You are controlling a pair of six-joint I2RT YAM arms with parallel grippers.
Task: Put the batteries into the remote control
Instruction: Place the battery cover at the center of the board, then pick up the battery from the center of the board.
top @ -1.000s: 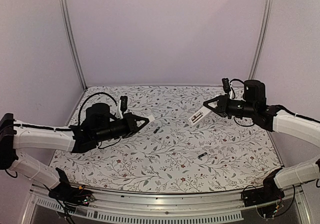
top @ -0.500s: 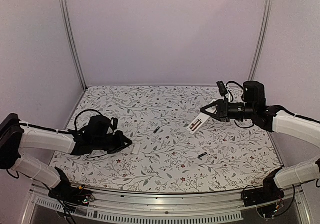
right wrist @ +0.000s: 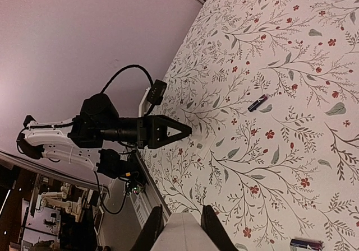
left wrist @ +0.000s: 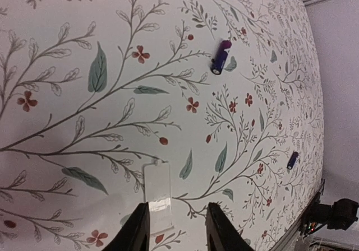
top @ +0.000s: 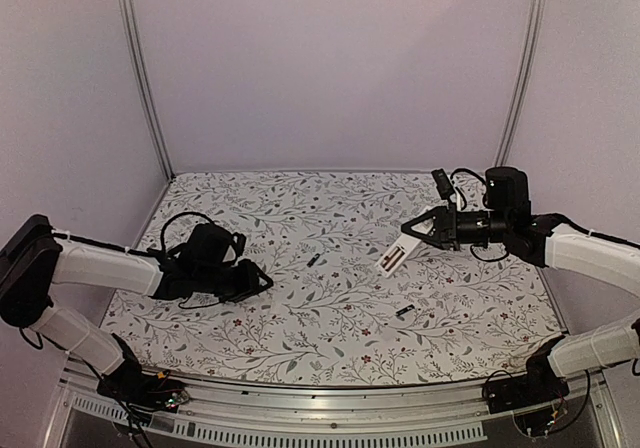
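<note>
L pincer (left wrist: 176,213) sits low on the surface (top: 330,203), jaws apart. The flat white cover (left wrist: 157,192) lies loose just beyond its tips, prob. parked so that arm can fetch cells. R pincer (right wrist: 181,214) clamps the remote control (top: 393,256) by one end, raised and tilted twd centre, likely presenting the bay. Batteries lie on the surface: one mid (top: 314,261), one front-right (top: 404,311).

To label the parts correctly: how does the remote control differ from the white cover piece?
The remote control is longer, with dark markings; the cover is shorter and plain. The remote control is gripped, tilted, by the right tool; the cover lies flat on the table, just beyond the open left tool. Both are white.
</note>
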